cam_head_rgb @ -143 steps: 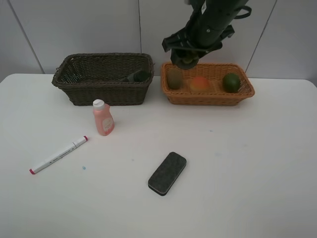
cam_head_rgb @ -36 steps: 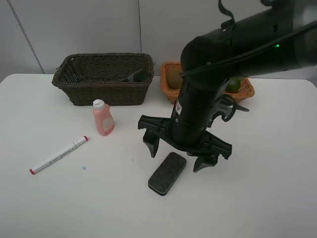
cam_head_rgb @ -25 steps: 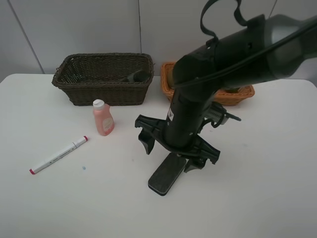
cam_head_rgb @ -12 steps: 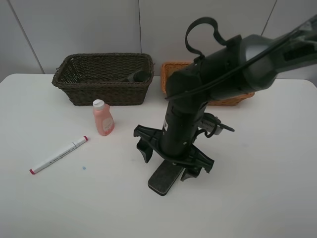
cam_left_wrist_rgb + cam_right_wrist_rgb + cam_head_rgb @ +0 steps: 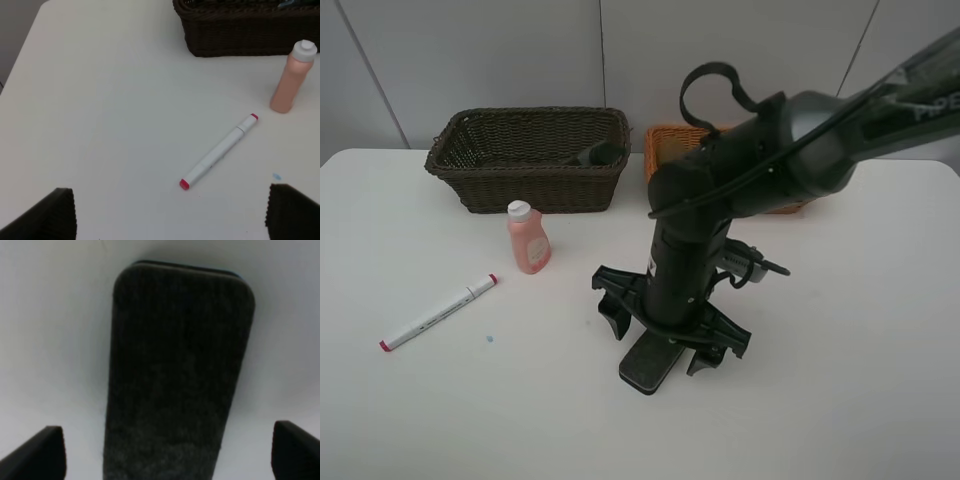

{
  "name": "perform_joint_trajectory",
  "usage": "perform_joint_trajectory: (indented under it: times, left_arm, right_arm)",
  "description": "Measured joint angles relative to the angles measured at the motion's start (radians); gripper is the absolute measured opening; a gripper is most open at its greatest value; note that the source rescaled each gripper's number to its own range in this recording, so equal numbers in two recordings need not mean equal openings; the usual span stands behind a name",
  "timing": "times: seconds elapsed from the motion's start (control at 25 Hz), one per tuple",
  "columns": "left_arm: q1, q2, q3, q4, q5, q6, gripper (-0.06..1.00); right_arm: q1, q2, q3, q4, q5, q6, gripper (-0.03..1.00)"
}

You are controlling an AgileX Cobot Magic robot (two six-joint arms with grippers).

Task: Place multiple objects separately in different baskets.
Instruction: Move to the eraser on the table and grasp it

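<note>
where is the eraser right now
In the exterior high view the eraser lies on the table, front of centre, directly under the open right gripper and right of the marker.

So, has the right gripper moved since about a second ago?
Yes. The right gripper has come nearer the table's front edge, now straddling the unmoved dark rectangular eraser with open jaws.

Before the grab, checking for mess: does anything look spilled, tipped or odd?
Nothing stands out. The bottle stands upright with its cap on, the marker lies on the table, and the eraser lies flat between the open right gripper's fingers. The only blemish is a small blue speck near the marker.
</note>
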Motion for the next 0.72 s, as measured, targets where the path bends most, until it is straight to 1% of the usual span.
perform_joint_trajectory:
  times: [0.4, 0.72]
  left_arm:
    - [0.0, 0.0, 0.0, 0.0, 0.0, 0.0, 1.0]
    - [0.0, 0.0, 0.0, 0.0, 0.0, 0.0, 1.0]
  right_arm:
    - [0.0, 0.009, 0.0, 0.0, -0.002, 0.0, 1.0]
    - [0.0, 0.025, 0.0, 0.0, -0.037, 0.0, 1.0]
